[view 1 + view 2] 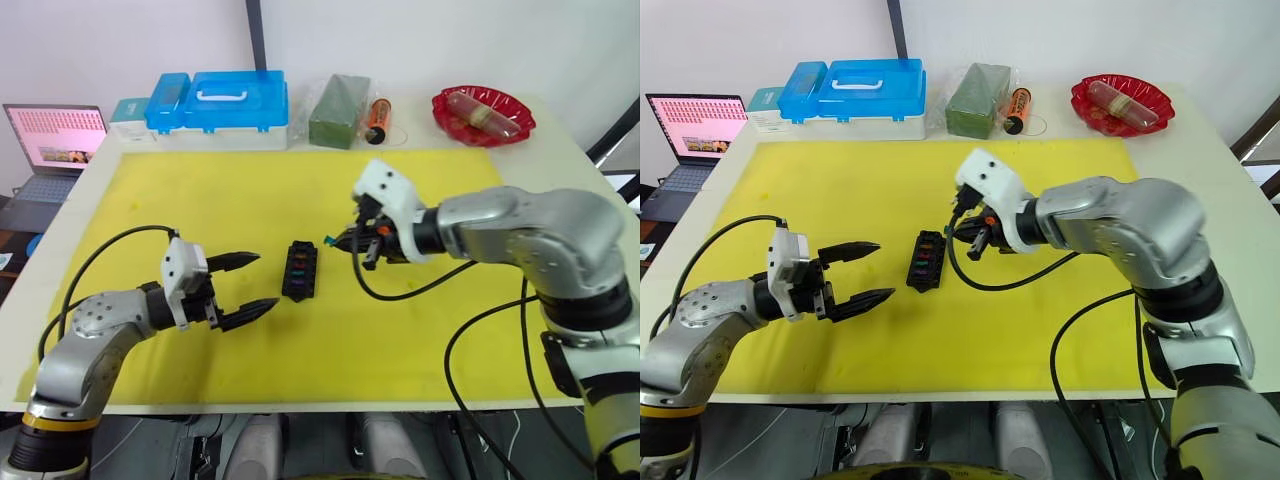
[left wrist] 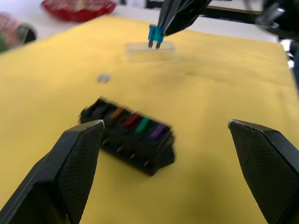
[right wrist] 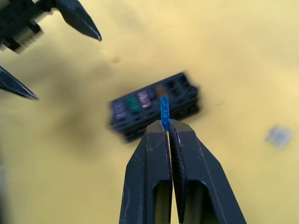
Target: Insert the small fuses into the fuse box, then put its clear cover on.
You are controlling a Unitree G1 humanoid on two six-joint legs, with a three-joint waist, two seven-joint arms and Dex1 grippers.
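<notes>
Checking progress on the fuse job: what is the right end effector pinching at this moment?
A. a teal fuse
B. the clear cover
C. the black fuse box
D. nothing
A: the right end effector is shut on a teal fuse, held in the air near the fuse box, while the clear cover lies on the mat.

A lab bench: yellow mat (image 1: 300, 200), laptop (image 1: 55, 140), blue-lidded storage case (image 1: 225, 105).
</notes>
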